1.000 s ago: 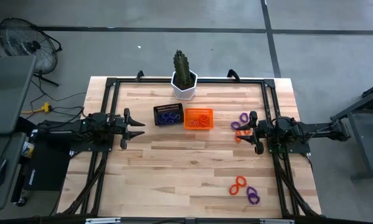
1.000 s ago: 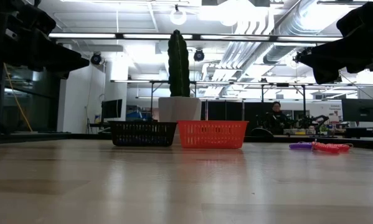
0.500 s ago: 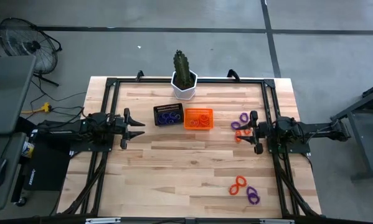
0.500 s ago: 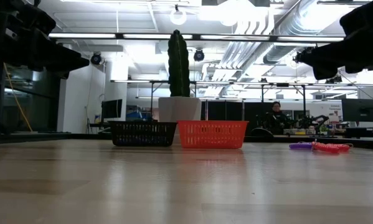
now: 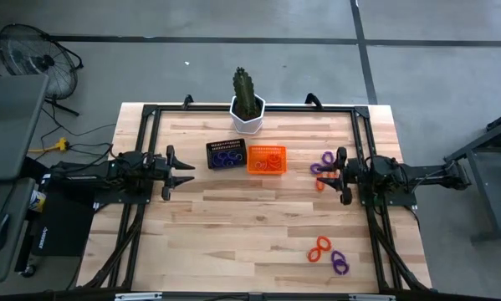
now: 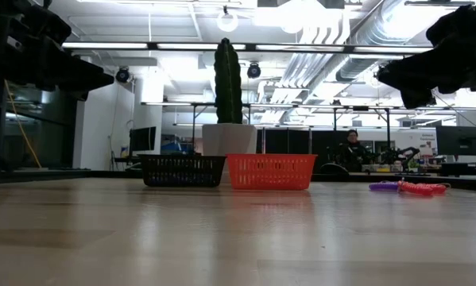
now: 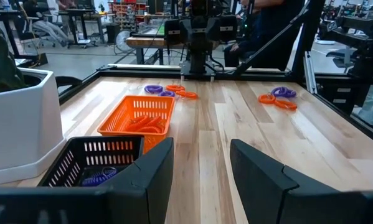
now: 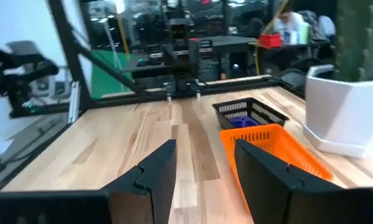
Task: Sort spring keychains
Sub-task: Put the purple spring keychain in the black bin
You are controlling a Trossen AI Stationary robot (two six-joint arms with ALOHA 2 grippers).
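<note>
Right claw [image 5: 340, 176] is held spread above the bench [image 5: 258, 234], over loose spring keychains [image 5: 324, 162]; more lie near the front edge. Left claw [image 5: 176, 173] is parked, spread, empty. One coil should be singled out, pinched across its ring, then matched by colour: purple to black basket [image 5: 226, 154], orange to orange basket [image 5: 266, 159].

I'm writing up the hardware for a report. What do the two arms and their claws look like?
Both arms are dark, nearly black, built of jointed segments on black tube frames along the table edges. The left claw and right claw each end in two matte black fingers, broad, flat and angular, tapering forward. No coloured markings show. Loose cables, one with a yellow plug, lie on the floor beside the left arm's base.
</note>
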